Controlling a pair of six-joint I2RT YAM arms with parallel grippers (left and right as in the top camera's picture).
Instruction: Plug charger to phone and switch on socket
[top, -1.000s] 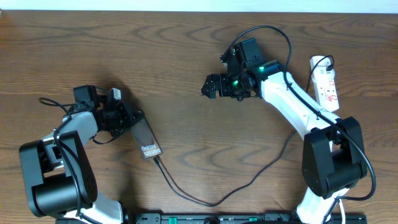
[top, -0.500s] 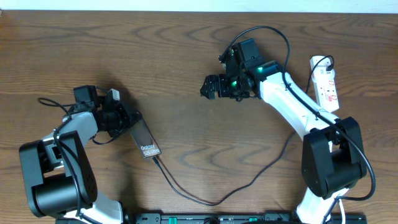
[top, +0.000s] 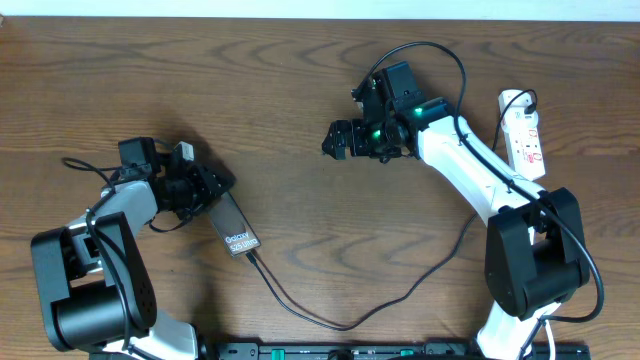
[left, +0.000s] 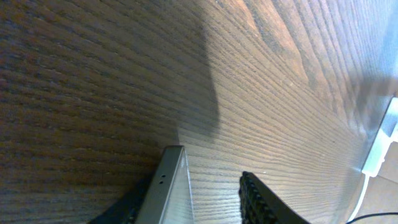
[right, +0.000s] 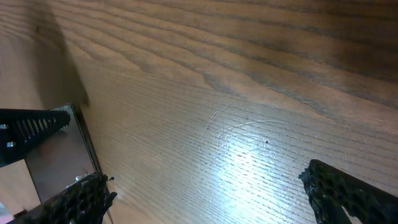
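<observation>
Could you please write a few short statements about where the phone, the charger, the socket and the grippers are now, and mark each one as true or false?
1. The right gripper is open and holds nothing. True.
2. The phone lies beside the socket. False: the phone is at the left gripper, and the socket lies far off on the right side.
3. One end of the charger meets the phone's near end. True.
4. The phone's lettering faces down. False: the white lettering shows on top.

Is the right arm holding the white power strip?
No, the open right jaws are empty and well apart from the white elongated power strip.
</observation>
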